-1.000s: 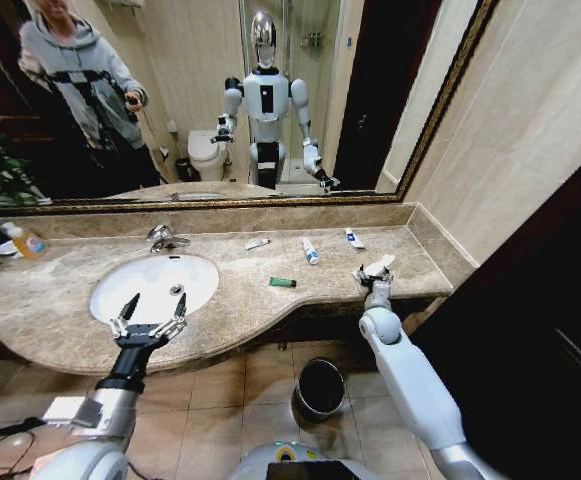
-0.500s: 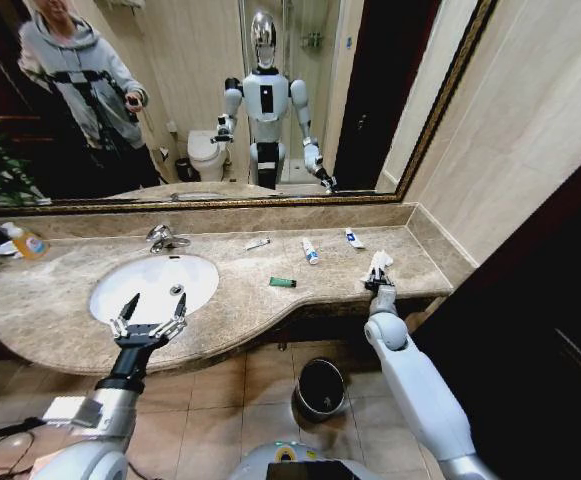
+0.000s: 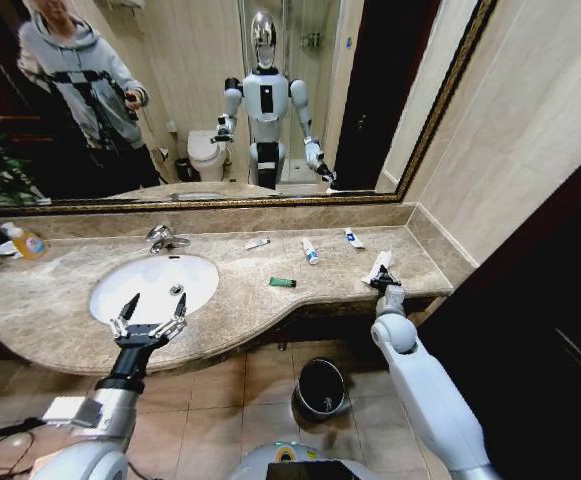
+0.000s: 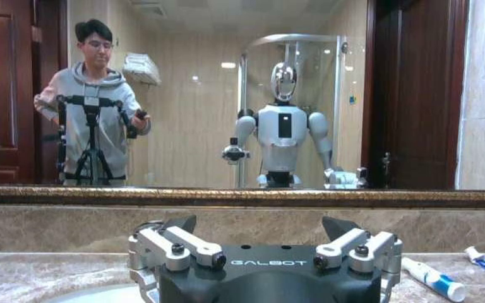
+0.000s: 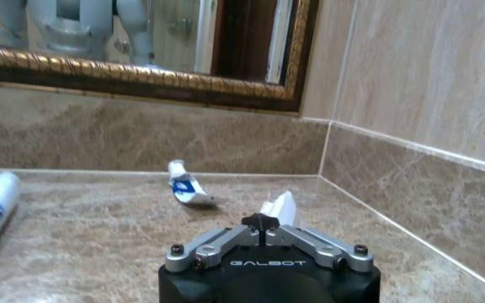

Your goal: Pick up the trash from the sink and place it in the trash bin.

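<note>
My right gripper [image 3: 381, 279] is at the counter's right end, shut and empty, with a whitish sachet [image 3: 378, 264] lying on the counter just beyond its fingertips; in the right wrist view the sachet [image 5: 281, 206] rises just past the shut gripper [image 5: 264, 225]. More trash lies on the counter: two white tubes with blue marks [image 3: 310, 250] [image 3: 354, 238], a flat white bar [image 3: 257, 243] and a green packet [image 3: 282, 282]. The left gripper [image 3: 151, 319] hovers open over the front rim of the white sink [image 3: 135, 283]. On the floor below the counter stands the black trash bin [image 3: 320, 388].
A chrome faucet [image 3: 162, 237] stands behind the basin. At the far left sits a clear bottle with an orange label [image 3: 25, 242]. A mirror runs along the back wall, and a tiled wall closes the counter's right end. A person is reflected in the mirror.
My right arm has shifted a little to the right and toward the counter's front edge without the sachet. The left arm has not moved.
</note>
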Tool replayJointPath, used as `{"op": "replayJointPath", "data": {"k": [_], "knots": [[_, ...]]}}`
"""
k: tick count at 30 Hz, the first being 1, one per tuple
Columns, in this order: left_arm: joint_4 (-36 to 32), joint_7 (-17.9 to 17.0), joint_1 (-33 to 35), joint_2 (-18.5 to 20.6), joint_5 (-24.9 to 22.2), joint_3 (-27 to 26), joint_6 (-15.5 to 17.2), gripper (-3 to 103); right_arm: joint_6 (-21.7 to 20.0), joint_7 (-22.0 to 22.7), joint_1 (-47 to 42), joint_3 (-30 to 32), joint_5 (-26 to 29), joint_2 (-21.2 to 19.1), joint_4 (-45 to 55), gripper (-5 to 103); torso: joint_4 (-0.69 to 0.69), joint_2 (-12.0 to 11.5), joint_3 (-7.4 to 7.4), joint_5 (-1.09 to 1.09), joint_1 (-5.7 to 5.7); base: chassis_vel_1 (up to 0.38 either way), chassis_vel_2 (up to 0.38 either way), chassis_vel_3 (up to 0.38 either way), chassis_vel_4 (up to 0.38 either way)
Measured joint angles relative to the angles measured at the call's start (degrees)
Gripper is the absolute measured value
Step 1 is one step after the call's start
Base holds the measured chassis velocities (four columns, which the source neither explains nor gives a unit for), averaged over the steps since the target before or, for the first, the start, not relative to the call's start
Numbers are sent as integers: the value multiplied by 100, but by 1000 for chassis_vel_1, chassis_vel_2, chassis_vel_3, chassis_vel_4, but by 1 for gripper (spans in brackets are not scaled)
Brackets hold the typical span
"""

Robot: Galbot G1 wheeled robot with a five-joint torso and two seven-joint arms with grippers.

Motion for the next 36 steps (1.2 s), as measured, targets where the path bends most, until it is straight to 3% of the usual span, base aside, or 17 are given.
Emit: {"op": "replayJointPath", "data": {"k": [2, 4, 7, 8, 13, 20, 22, 23, 24, 27, 30, 36], "knots": [[0, 0, 0, 0, 0, 0, 0, 100, -6, 4, -2, 0, 30, 7, 23, 0, 0, 0, 0, 0, 0, 0, 0, 0, 0], [0, 0, 0, 0, 0, 0, 0, 100, -54, 43, 14, -19, 61, 30, 30, 10, 0, 0, 0, 1, 0, 0, 0, 0, 0], [0, 0, 0, 0, 0, 0, 0, 100, -106, 70, 44, -35, 61, 34, 5, 16, 0, 0, 0, 0, 0, 0, 0, 0, 0], [0, 0, 0, 0, 0, 0, 0, 100, -138, 82, 64, -52, 51, 38, -31, 26, 0, 0, 0, 0, 0, 0, 0, 0, 0], [0, 0, 0, 0, 0, 0, 0, 100, -188, 91, 88, -84, 24, 53, -97, 37, 0, 0, 0, 0, 0, 0, 0, 0, 0], [0, 0, 0, 0, 0, 0, 0, 100, -206, 94, 212, -150, -92, 98, -386, 70, 0, 0, 0, 0, 0, 0, 0, 0, 0], [0, 0, 0, 0, 0, 0, 0, 100, -207, 93, 248, -162, -94, 100, -448, 70, 0, 0, 0, 0, 0, 0, 0, 0, 0], [0, 0, 0, 0, 0, 0, 0, 100, -206, 87, 275, -172, -94, 102, -495, 81, 0, 0, 0, 0, 0, 0, 0, 0, 0], [0, 0, 0, 0, 0, 0, 0, 100, -206, 87, 275, -172, -94, 102, -495, 81, 0, 0, 0, 0, 0, 0, 0, 0, 0], [0, 0, 0, 0, 0, 0, 0, 100, -204, 58, 341, -186, -73, 108, -624, 96, 1, 0, 0, 0, 0, 0, 0, 0, 0], [0, 0, 0, 0, 0, 0, 0, 100, -197, 33, 359, -192, -53, 110, -690, 100, 0, 0, 0, 0, 0, 0, 0, 0, 0], [0, 0, 0, 0, 0, 0, 0, 100, -133, 20, 371, -224, -51, 100, -752, 85, 0, 0, 0, 0, 0, 0, 0, 0, 0]]}}
